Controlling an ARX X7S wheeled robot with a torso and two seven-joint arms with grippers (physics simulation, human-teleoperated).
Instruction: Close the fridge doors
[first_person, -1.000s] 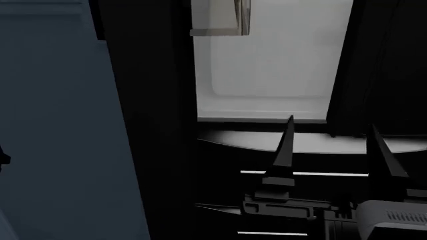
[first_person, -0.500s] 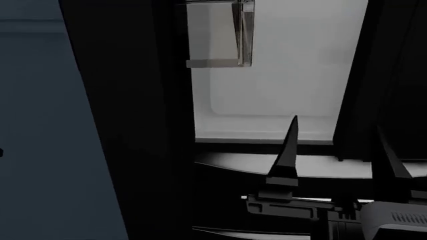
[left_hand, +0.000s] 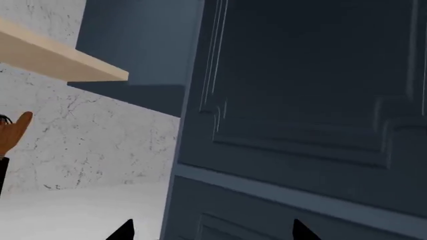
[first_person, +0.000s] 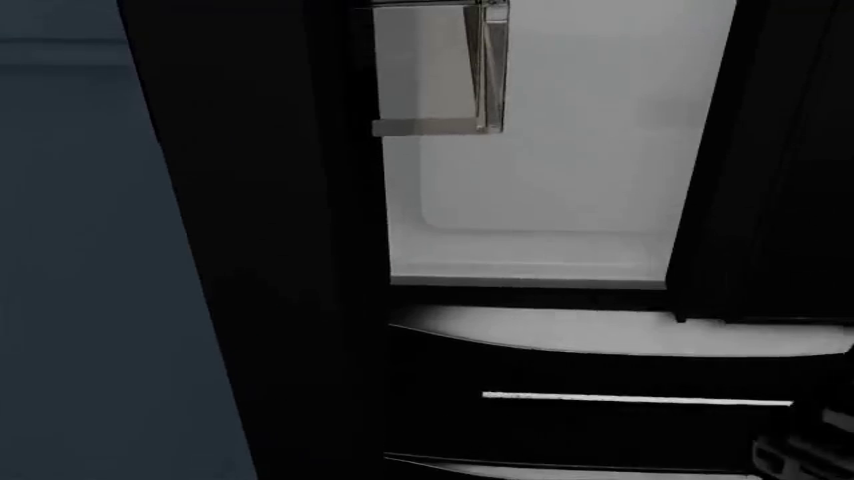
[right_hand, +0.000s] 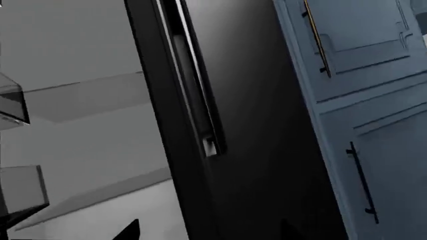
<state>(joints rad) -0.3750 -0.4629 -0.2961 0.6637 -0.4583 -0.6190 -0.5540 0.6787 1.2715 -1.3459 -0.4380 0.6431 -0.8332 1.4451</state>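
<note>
No readable text, labels, brands or numbers anywhere

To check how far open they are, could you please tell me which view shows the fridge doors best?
The head view: both fridge doors flank the white interior. The right wrist view shows one door edge-on; the left wrist view shows none.

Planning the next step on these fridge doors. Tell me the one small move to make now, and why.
Probably swing the right gripper round to the outer face of the right-hand glossy black slab door and start pushing it shut. That door stands open, with the white fridge lining showing beside it, and the open gripper appears to sit near its edge.
</note>
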